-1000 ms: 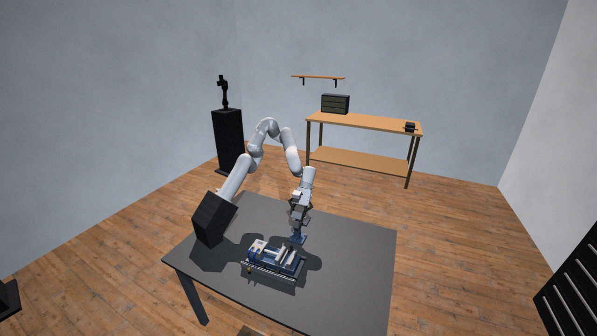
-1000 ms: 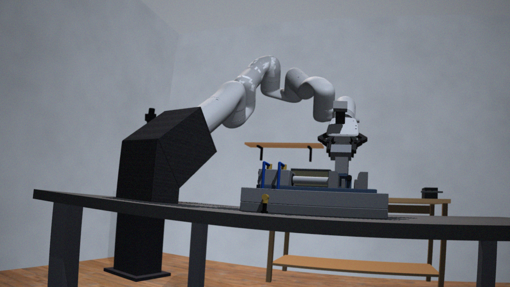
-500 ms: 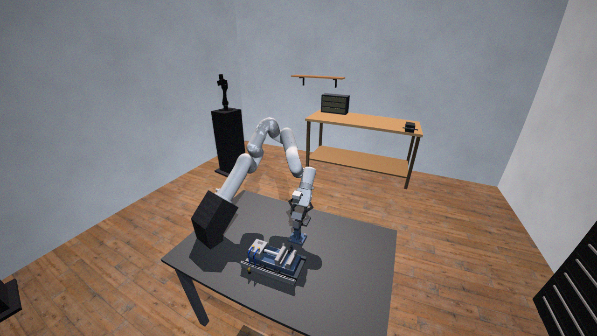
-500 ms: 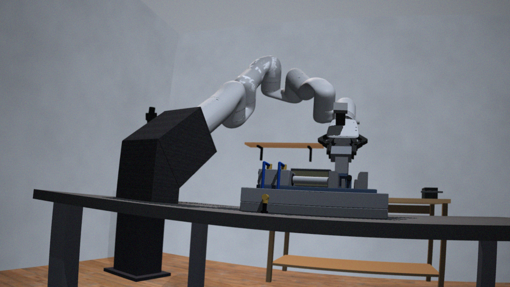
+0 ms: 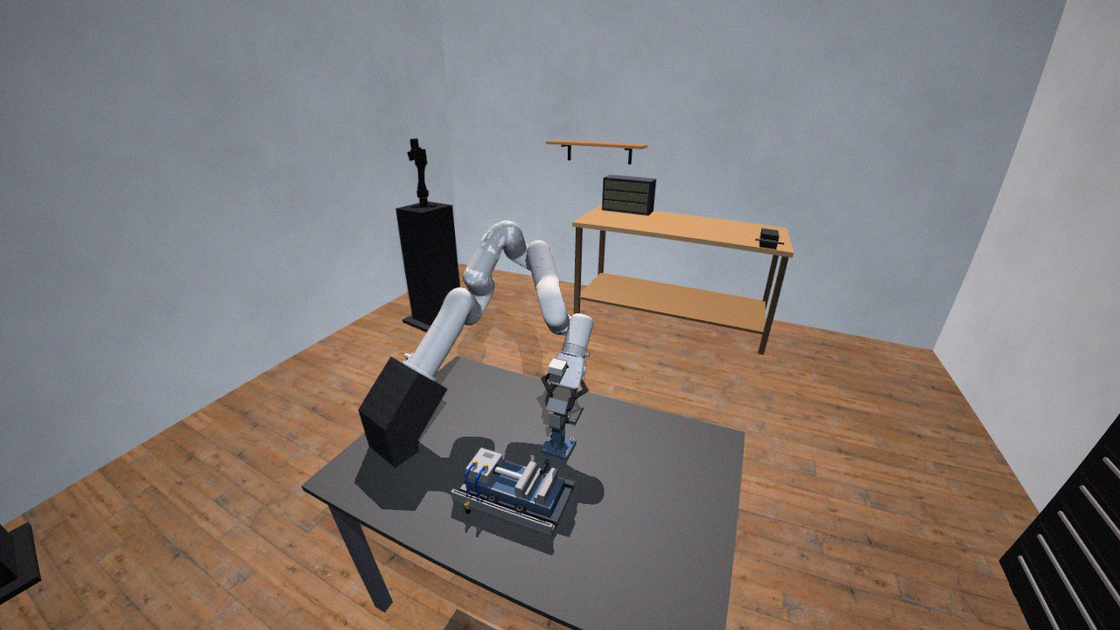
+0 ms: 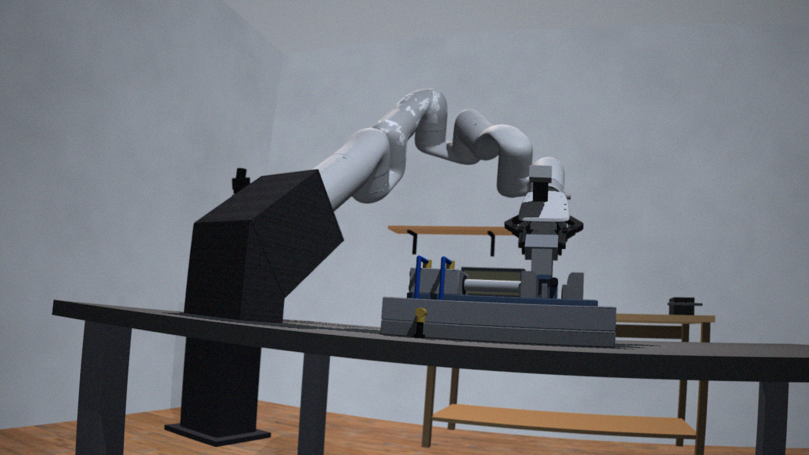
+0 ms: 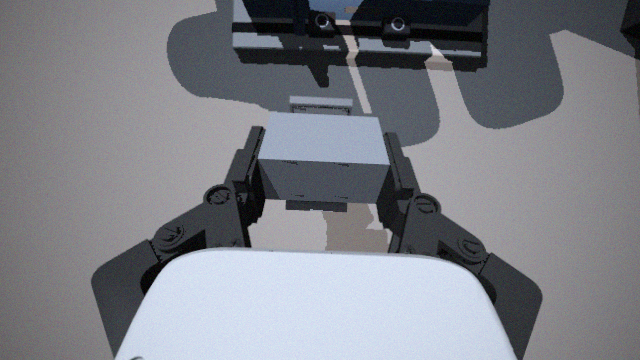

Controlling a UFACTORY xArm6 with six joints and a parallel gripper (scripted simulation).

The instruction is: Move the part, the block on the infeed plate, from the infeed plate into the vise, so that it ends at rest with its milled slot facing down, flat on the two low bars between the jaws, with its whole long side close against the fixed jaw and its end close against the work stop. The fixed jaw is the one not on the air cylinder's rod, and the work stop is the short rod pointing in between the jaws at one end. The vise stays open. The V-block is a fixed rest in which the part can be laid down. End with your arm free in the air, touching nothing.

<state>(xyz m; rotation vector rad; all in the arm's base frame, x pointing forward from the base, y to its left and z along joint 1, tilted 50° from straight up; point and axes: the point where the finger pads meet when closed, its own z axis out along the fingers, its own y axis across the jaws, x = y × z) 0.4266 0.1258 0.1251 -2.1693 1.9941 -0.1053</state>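
My gripper (image 5: 562, 409) is shut on the part (image 7: 324, 155), a grey block, and holds it by its upper end with the long axis pointing down. In the wrist view the two black fingers clamp its two sides. The block's lower end (image 5: 557, 433) stands at the blue V-block (image 5: 558, 449), just behind the vise; I cannot tell whether they touch. The vise (image 5: 516, 486) is open, with the air cylinder (image 6: 492, 286) on its left and nothing between the jaws. The slot side of the part is hidden.
The vise sits on a grey base (image 6: 497, 321) with blue hoses (image 6: 430, 274) at the cylinder end. The arm's black pedestal (image 5: 401, 419) stands at the table's back left. A wooden bench (image 5: 681, 258) is far behind.
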